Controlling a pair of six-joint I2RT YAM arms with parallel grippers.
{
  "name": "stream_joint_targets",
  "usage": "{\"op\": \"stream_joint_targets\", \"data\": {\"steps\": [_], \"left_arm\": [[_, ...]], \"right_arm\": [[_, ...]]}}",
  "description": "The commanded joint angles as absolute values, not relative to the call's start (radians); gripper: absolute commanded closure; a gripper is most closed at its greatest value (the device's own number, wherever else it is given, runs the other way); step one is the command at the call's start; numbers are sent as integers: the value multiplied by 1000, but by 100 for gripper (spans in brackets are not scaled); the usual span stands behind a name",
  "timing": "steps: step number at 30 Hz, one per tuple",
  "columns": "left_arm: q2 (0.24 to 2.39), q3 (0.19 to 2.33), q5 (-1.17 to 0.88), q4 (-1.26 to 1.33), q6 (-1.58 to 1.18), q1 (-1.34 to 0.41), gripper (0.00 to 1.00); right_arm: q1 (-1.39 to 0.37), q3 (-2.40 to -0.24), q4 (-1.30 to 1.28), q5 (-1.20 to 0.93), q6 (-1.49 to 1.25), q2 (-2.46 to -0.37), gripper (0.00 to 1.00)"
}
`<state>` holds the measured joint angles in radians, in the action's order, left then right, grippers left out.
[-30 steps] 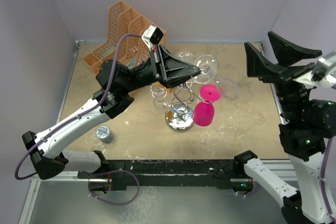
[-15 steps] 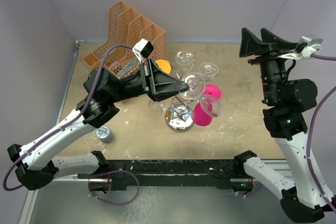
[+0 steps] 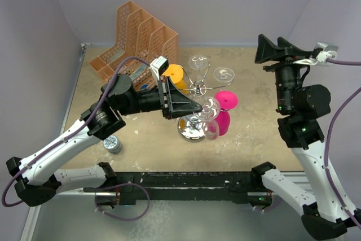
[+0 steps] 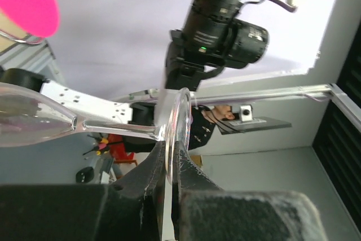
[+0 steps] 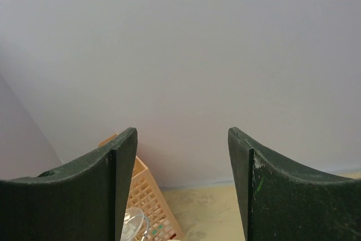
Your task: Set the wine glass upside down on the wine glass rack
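Two black fingers [image 4: 144,180] of the left gripper [image 3: 199,109] pinch the foot rim of the clear, empty wine glass [image 3: 211,130]. It's tilted, bowl at four o'clock of the wine glass rack's [image 3: 189,131] chrome base, beside a pink glass [image 3: 224,121]. Right gripper [image 3: 274,49] gapes wide at two o'clock.

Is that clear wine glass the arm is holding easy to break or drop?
Probably fragile: the wine glass looks thin and clear, with a slim stem. Likely slippery too, since the left gripper pinches only its smooth foot.
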<state>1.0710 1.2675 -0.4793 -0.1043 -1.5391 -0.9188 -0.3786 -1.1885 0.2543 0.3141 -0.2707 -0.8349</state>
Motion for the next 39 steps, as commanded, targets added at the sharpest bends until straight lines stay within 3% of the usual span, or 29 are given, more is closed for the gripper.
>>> {"op": "stream_joint_targets", "data": {"steps": [1,22,39], "left_arm": [[1079,1325,-431,-219,-1451,-923,100],[1189,1475,-205,-458,-1264,-921,100],[1121,1430,-153,-460,-1245,-858,100]], "right_arm": [[-380,-1182,328,346,-282,-804,33],[-381,-1115,334,333,-291,-750,33],[-380,-1108,313,329,-298,-725,32]]}}
